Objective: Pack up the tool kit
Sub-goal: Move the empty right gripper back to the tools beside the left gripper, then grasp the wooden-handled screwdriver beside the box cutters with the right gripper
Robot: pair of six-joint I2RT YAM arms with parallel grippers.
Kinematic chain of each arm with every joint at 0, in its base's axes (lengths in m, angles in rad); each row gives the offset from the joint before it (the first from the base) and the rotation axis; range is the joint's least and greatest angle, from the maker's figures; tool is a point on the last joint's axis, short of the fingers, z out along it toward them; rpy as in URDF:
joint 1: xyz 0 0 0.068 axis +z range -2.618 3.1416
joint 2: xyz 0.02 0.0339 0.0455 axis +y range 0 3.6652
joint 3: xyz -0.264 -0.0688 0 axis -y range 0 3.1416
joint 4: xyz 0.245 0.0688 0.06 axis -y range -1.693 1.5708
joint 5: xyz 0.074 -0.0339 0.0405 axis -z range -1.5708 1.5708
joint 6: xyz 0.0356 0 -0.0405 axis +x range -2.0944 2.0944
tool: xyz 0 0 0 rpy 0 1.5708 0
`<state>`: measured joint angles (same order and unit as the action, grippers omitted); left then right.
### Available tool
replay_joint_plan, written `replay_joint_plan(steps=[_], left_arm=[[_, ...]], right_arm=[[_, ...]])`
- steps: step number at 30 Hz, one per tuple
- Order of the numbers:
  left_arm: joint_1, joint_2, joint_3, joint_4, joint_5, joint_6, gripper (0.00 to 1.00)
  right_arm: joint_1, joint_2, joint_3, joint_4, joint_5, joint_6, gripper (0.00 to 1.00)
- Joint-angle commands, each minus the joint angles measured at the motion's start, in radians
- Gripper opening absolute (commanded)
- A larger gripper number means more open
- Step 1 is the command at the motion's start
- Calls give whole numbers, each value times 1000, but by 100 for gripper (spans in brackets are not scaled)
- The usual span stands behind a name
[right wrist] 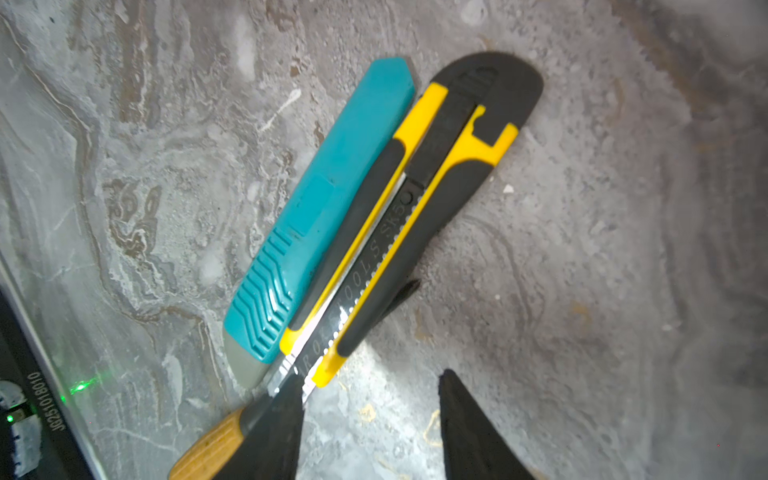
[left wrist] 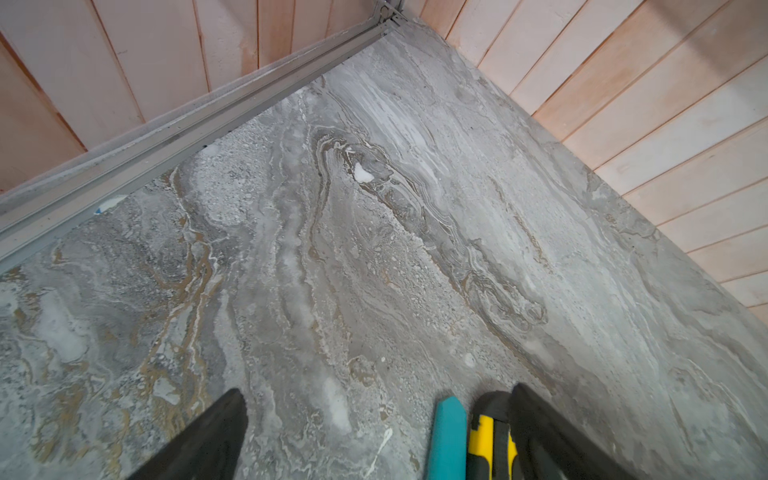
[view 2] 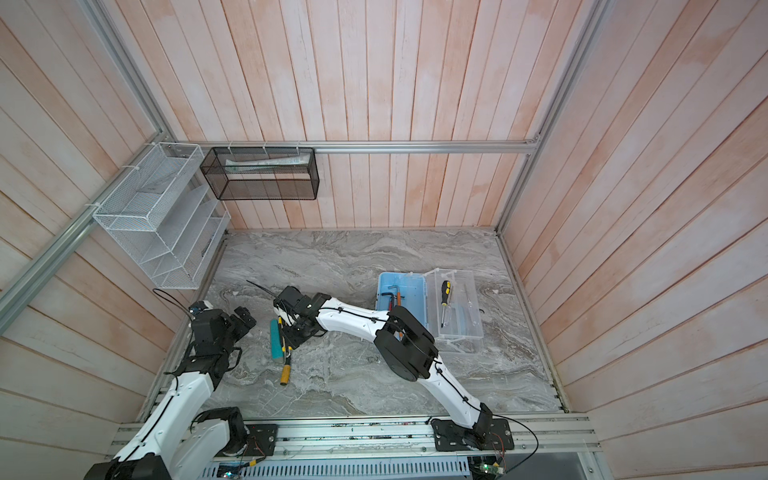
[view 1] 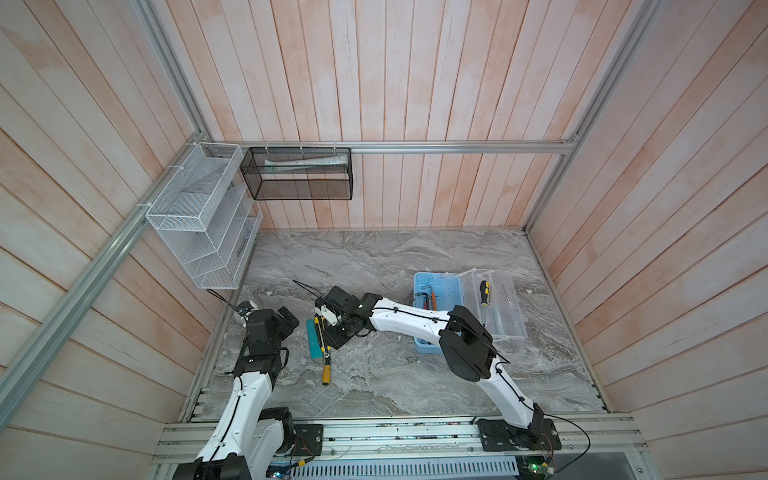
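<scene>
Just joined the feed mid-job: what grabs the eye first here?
A yellow-and-black utility knife and a teal knife lie side by side on the marble table, left of centre, with the right gripper open over them. To the right, the tool kit sits open, a yellow-handled screwdriver in its clear half.

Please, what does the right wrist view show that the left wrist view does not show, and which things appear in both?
Only the right wrist view: the whole knife and the teal tool lying side by side, a wooden handle at the knife's blade end, and the right gripper, jaws apart with nothing between them.
Only the left wrist view: the plank walls meeting at a corner, and the left gripper, wide open.
Both: the marble table, the knife and the teal tool. The left wrist view catches only their ends.
</scene>
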<state>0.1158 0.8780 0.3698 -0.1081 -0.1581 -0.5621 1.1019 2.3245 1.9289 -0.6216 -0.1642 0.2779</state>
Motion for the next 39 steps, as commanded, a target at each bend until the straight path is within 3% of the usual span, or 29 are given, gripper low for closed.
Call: replay_joint_plan(steps=[1,13,24,39], left_arm=[[29,-21,-20,-17,2,-22,100],[90,-39,-38,-11,59,-30,100],[103,-47,-47,4,92,-21,100],[162,-83,-70,1,132,-35,100]], right_arm=[[6,19,26,-95,33,22,51],[30,119,239,-300,-55,75,53],[83,270,497,-512,45,134,56],[108,315,581,-568,81,185,56]])
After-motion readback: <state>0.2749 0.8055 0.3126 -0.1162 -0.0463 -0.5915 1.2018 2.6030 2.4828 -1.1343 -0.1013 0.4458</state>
